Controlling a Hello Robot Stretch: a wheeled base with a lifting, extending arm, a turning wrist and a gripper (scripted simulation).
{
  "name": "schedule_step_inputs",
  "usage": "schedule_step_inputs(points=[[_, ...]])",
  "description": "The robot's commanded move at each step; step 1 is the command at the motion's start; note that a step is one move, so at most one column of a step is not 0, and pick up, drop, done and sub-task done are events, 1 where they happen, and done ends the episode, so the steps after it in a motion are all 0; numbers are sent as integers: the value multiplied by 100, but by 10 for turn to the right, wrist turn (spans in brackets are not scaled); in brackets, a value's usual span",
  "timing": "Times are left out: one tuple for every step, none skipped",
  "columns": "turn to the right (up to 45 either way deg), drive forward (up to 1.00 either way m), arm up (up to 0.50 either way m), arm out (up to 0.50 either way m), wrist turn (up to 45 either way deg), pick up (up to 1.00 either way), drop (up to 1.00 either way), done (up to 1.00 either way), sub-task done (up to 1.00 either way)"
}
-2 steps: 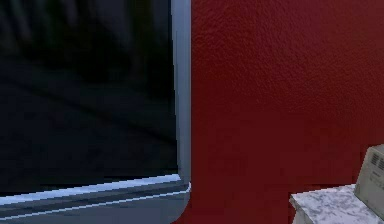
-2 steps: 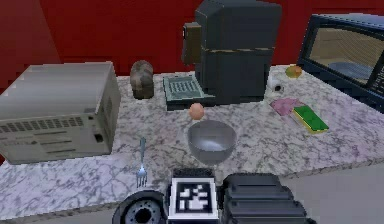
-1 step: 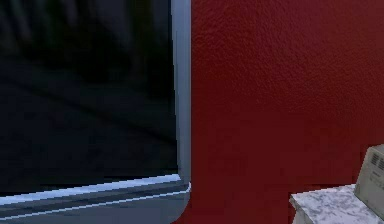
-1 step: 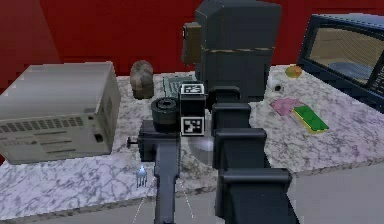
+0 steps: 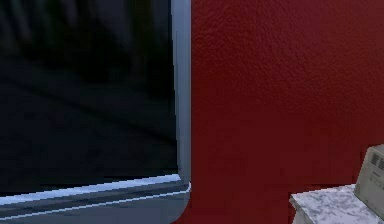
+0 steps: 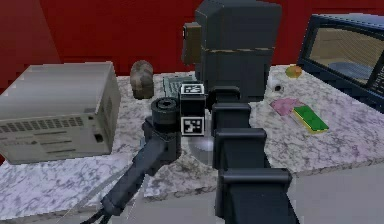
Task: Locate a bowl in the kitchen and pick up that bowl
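On the marbled bench (image 6: 340, 150), a grey round thing (image 6: 203, 150) sits just right of the pincer's (image 6: 118, 195) dark body, tucked against the arm (image 6: 245, 150). Whether it is the bowl cannot be told. The thin fingers slant down-left, away from it. Whether the pincer is spread, pressed together or holding anything cannot be told.

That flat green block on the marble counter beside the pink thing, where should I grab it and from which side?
Likely across its narrow width at mid-length, coming down from above. The green block lies flat and low on the counter, so there is little side face to catch, and the pink thing sits close off one end.
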Motion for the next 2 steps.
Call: schedule_step_inputs(points=[[0, 0, 0, 0, 450, 0, 0, 0, 0], [0, 0, 0, 0, 450, 0, 0, 0, 0]])
